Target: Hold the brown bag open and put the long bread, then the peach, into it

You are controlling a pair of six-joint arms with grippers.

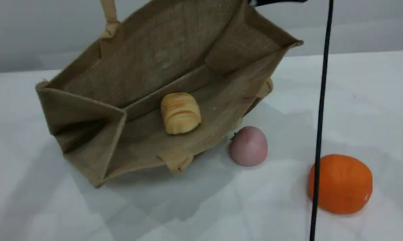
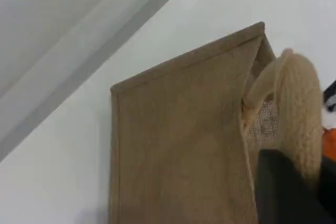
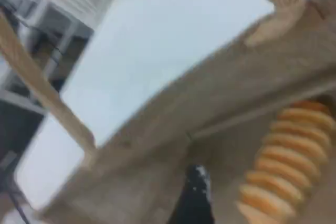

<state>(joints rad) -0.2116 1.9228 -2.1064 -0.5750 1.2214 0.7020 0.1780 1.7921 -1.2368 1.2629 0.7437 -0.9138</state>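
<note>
Right tool (image 3: pixel 194 198) wide above brown bag (image 1: pixel 148 60) | my left tool (image 2: pixel 286 187) pinches its handle (image 2: pixel 302 93) | long bread (image 1: pixel 180 113) inside | peach (image 1: pixel 248 146) just beside bag: likely light, may roll; I'd pinch its middle.

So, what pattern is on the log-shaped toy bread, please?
Long bread: orange-brown ridges on yellow; scene view.

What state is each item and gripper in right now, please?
tan-brown jute tote bag: on its side, mouth open, beige loop handle pulled up.
golden ridged long bread roll: lying inside the bag.
pale-pink round peach: on the white table, outside the bag.
bright orange ball: on the table, untouched.
left gripper: shut on the handle.
right gripper: over the bag's inside; jaws unclear.
</note>
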